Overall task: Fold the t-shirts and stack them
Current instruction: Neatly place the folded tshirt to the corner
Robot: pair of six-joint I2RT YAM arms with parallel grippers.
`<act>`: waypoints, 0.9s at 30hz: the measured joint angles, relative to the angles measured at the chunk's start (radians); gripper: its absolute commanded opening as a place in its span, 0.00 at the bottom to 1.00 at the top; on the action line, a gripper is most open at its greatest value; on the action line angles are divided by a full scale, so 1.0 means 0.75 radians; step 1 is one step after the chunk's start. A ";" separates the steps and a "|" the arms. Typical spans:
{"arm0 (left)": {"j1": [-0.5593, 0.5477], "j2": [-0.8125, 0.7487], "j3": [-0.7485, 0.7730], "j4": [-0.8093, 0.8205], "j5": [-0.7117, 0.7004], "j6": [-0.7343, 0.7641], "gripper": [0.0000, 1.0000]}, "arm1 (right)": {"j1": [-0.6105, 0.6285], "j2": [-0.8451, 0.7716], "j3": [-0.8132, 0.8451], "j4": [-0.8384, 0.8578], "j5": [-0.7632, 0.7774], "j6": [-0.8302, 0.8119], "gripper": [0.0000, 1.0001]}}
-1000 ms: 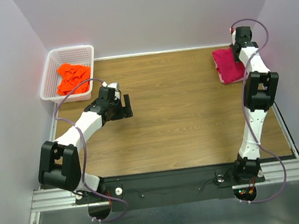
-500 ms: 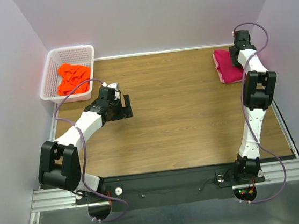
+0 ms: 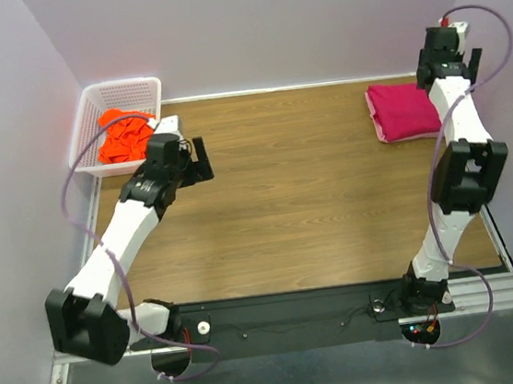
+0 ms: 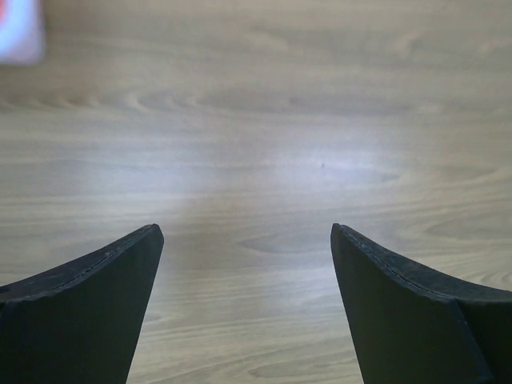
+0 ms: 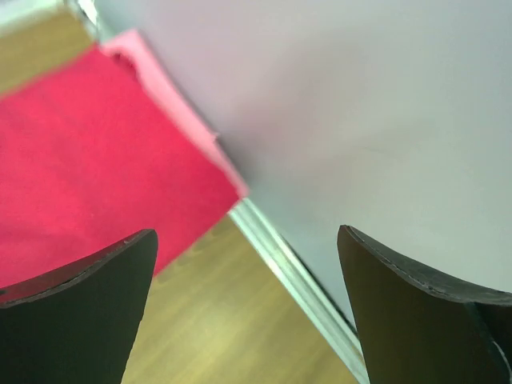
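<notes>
A folded crimson t-shirt [image 3: 405, 110] lies at the back right of the table on a folded light pink t-shirt [image 3: 378, 126], whose edge shows along its left side. The right wrist view shows the crimson t-shirt [image 5: 88, 176] with the pink t-shirt's edge [image 5: 172, 96] beyond it. My right gripper [image 3: 451, 68] hangs open above the back right corner, beside the stack, with nothing between its fingers [image 5: 96, 288]. A crumpled orange t-shirt [image 3: 125, 133] lies in the white basket [image 3: 124, 87]. My left gripper [image 3: 195, 160] is open over bare wood just right of the basket, its fingers [image 4: 96, 304] empty.
The wooden table [image 3: 293, 188] is walled at the back and both sides. The right wall [image 5: 360, 120] and a pale edge strip [image 5: 296, 280] lie close under my right gripper. The basket stands in the back left corner.
My right gripper has opened, let go of the crimson t-shirt and risen toward the back right corner. My left arm has swung up and left, closer to the basket.
</notes>
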 measured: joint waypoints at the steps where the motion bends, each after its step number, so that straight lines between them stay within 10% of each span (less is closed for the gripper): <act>1: 0.000 -0.048 0.012 -0.006 -0.026 0.000 0.98 | 0.000 -0.082 -0.036 0.003 0.011 0.018 1.00; 15: 0.008 -0.751 0.033 -0.155 -0.538 -0.095 0.99 | -0.008 -1.322 -0.763 0.157 -0.143 0.303 1.00; 27: 0.009 -1.444 -0.277 0.136 -0.805 0.031 0.98 | 0.144 -2.086 -1.285 0.237 -0.221 0.299 1.00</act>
